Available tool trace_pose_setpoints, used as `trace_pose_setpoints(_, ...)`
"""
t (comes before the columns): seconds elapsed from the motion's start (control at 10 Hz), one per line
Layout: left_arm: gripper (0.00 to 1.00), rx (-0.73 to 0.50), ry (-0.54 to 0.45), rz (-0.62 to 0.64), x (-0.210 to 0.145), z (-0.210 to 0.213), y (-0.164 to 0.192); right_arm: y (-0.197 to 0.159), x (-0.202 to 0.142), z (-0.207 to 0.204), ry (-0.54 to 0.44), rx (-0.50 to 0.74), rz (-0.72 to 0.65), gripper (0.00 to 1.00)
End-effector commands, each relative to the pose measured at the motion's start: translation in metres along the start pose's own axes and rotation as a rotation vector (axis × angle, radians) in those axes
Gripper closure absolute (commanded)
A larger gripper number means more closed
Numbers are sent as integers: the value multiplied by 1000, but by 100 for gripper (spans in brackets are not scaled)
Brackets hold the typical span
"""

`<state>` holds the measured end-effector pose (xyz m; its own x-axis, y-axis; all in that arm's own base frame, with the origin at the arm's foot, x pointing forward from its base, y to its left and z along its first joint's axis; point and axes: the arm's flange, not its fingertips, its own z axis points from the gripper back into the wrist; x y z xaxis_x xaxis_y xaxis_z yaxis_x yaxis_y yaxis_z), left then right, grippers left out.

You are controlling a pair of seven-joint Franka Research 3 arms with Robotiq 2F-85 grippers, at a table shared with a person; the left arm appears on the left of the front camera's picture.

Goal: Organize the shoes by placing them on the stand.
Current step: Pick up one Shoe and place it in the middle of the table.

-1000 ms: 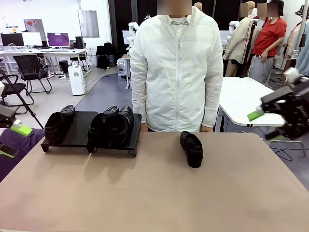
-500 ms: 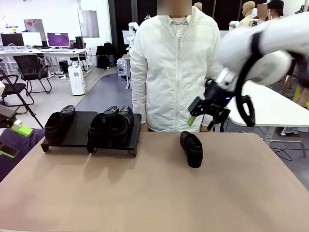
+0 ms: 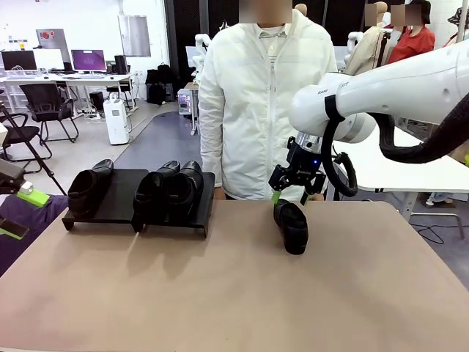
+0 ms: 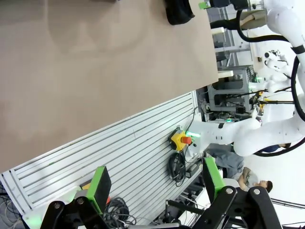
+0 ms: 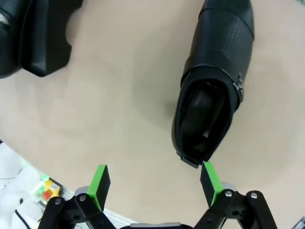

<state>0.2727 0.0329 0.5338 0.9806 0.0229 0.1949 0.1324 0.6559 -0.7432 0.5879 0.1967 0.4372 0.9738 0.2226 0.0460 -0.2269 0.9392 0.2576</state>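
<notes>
Shoes: three on stand (image 3: 110, 209) at table's far left — one (image 3: 89, 188) on left section, pair (image 3: 170, 189) on right section, toes away from robot. Fourth shoe (image 3: 292, 226) loose on tan table (image 3: 234, 293), at 3 o'clock from stand, well apart. Right gripper (image 5: 155, 183) just above its heel, jaws wide, nothing held; one pad (image 5: 210, 181) close by heel rim. Left gripper (image 4: 157, 183) off table's left edge, jaws wide, empty. Person (image 3: 267, 103) at far side.

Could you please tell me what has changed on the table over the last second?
The right gripper swung in from the table's right edge and came down over the heel of the loose shoe, jaws open, nothing gripped yet. That shoe, the three shoes on the stand, the left gripper and the person stayed put.
</notes>
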Motion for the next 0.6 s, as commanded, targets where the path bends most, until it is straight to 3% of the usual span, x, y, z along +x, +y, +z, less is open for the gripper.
trace_pose_setpoints(0.0, 0, -20, -11, 2, 1, 0, -1, -2, -9, 3, -2, 5, -11, 0)
trace_pose_setpoints(0.5, 0, -20, -11, 2, 1, 0, -1, 15, 20, -64, -52, -97, -36, 0)
